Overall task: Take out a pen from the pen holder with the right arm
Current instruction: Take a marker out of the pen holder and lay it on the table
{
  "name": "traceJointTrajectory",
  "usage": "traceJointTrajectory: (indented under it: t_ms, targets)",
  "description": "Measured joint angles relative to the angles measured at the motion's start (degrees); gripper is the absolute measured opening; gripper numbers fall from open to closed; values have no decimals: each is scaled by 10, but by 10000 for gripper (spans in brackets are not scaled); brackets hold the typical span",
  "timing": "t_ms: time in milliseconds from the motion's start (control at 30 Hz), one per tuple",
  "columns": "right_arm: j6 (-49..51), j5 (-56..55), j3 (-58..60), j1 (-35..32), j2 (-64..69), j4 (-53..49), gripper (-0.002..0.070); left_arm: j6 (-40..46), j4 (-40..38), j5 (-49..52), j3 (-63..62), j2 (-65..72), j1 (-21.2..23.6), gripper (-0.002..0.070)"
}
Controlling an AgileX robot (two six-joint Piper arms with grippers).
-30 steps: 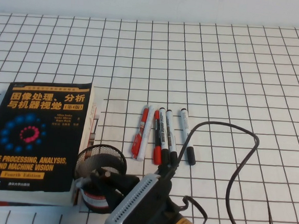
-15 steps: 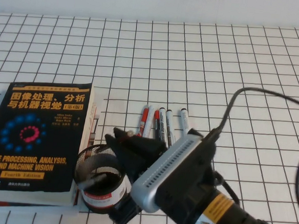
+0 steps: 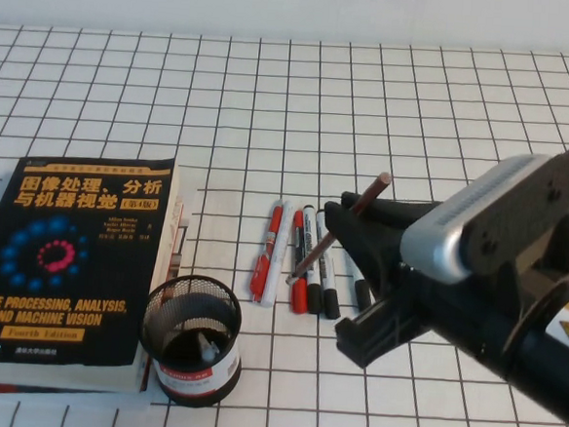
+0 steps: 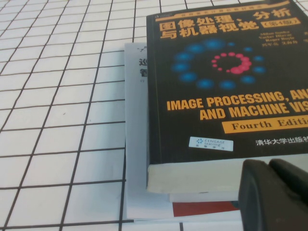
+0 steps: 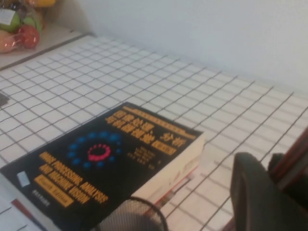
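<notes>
Pen [image 3: 369, 195], lifted from holder [image 3: 162, 324], pinched by right gripper [image 3: 334, 225] over markers [image 3: 306, 259]; left gripper [image 4: 270, 192] closed near book [image 4: 226, 72].

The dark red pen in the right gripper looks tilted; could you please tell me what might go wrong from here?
1. The right gripper, raised above the table, pinches the dark red pen on a slant, so it may pivot or slip out.
2. Its lower end hangs over the row of red and black markers; setting it down here could scatter them.
The left gripper hovers by the black textbook, uninvolved.
</notes>
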Motion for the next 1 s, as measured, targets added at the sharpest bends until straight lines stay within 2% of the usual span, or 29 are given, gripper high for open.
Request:
traceJointTrajectory:
  t_ms: [100,267,400,533,700,1000]
  targets:
    - [55,104,-17,-60,-5,-12,34,0,0,0,0,0,0,-4]
    - [210,326,-68,-157,9,-67,34,0,0,0,0,0,0,-4]
    - [252,468,-123,-210,41,-84,34,0,0,0,0,0,0,-4]
    - [290,582,-192,-231,92,-116,34,0,0,0,0,0,0,-4]
    - [366,713,-290,-242,180,-221,34,0,0,0,0,0,0,-4]
    - [391,819,-485,-281,345,-282,34,0,0,0,0,0,0,-4]
